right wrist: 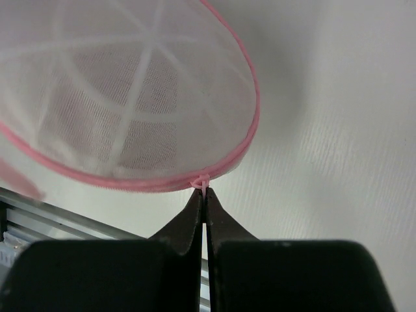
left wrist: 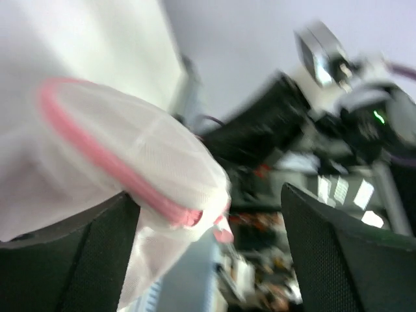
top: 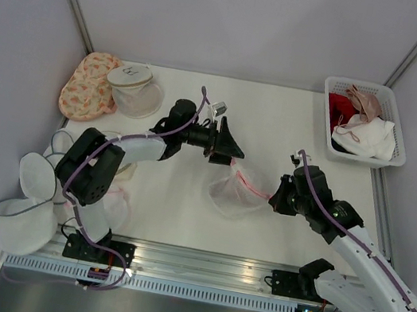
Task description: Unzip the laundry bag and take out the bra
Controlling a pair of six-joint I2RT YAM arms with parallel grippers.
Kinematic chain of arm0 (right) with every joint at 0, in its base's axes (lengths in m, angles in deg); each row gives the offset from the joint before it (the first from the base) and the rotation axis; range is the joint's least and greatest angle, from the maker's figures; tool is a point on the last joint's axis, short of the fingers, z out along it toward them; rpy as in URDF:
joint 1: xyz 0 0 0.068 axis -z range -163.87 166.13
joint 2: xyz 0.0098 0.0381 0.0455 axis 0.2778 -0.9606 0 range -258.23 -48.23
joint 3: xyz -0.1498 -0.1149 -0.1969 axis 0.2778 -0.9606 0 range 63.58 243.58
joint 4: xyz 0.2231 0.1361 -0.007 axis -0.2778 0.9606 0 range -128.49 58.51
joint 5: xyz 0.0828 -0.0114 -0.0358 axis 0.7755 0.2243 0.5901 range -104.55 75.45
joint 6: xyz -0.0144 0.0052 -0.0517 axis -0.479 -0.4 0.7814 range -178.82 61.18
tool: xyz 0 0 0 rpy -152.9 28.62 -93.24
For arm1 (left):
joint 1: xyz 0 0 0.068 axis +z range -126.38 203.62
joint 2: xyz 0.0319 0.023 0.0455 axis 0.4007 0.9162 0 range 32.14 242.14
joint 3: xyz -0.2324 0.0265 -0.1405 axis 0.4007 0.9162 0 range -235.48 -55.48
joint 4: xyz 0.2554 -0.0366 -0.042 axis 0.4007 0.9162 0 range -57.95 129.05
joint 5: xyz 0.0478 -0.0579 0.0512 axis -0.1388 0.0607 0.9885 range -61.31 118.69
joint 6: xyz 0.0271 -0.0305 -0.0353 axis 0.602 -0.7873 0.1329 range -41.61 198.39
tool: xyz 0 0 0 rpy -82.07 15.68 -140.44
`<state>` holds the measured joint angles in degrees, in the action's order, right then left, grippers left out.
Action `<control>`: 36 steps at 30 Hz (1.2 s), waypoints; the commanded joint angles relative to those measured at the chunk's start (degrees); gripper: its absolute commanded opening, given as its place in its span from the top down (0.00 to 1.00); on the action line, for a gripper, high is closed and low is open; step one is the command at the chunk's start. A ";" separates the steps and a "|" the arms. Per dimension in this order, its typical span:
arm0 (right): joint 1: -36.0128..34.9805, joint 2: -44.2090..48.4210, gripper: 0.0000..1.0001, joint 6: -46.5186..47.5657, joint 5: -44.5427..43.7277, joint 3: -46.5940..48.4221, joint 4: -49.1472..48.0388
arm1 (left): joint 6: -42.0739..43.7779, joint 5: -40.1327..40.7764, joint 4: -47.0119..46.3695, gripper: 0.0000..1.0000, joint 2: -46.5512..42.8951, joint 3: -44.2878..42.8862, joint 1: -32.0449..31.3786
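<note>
Laundry bag [top: 236,193], pink-rimmed mesh dome, held up off the counter [top: 279,120] between the arms: right jaws pinched fully shut on its pink rim at the right edge, left jaws spread wide, holding nothing, close over its far-left side.

Two robot arms, the left arm [top: 125,145] and the right arm [top: 365,252], each built of smooth white shell segments joined by chunky black joints. A thin purple-grey cable [top: 302,163] loops along the outside of each arm. Each stands on a black base [top: 98,252] and ends in a black tool, the left tool [top: 232,144] and the right tool [top: 275,201], with matte wedge-shaped fingers [right wrist: 188,224] tapering to thin tips
</note>
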<state>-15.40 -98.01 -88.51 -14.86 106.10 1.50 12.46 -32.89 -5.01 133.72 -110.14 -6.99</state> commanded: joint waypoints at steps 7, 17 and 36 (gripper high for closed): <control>-0.02 1.79 1.00 -0.54 2.67 1.34 -1.75 | 25.42 40.81 52.32 0.04 -21.23 -4.77 -0.76; -5.89 -0.23 1.00 -8.89 36.35 -7.72 -33.37 | 6.36 41.98 46.57 0.02 -40.14 14.30 -12.17; -19.27 -6.38 1.00 -7.22 27.83 -7.28 -34.36 | -6.94 49.11 38.73 0.07 -44.12 20.91 -17.29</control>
<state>-34.20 -104.06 -97.32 15.69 97.99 -31.85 7.69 16.40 36.65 87.63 -88.02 -23.51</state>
